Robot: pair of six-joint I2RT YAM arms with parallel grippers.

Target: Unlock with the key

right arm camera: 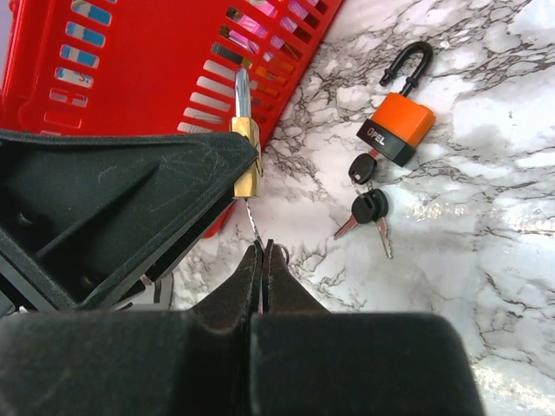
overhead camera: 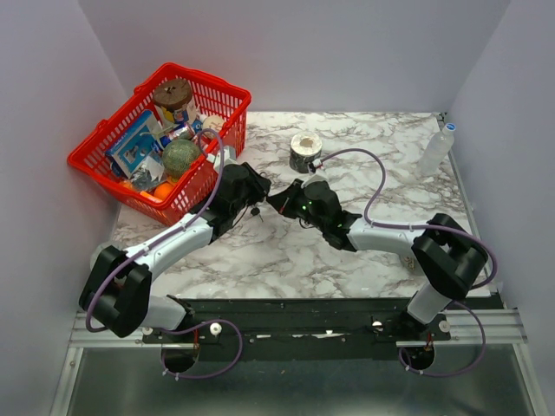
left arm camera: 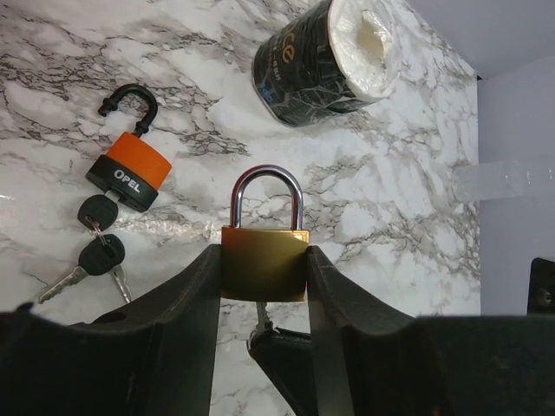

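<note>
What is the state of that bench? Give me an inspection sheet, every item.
Surface: marble table, no spills seen.
Job's things: brass padlock, shackle shut; key, blade reaching the lock's underside.
Clutter: orange padlock, shackle open, keys at its base; wrapped roll; clear bottle; red basket full of goods.
Grippers: left gripper clamped on the brass padlock; right gripper shut on the key.
Cables: purple cables loop along both arms, no snag seen.
Surroundings: plain pale walls on three sides.
</note>
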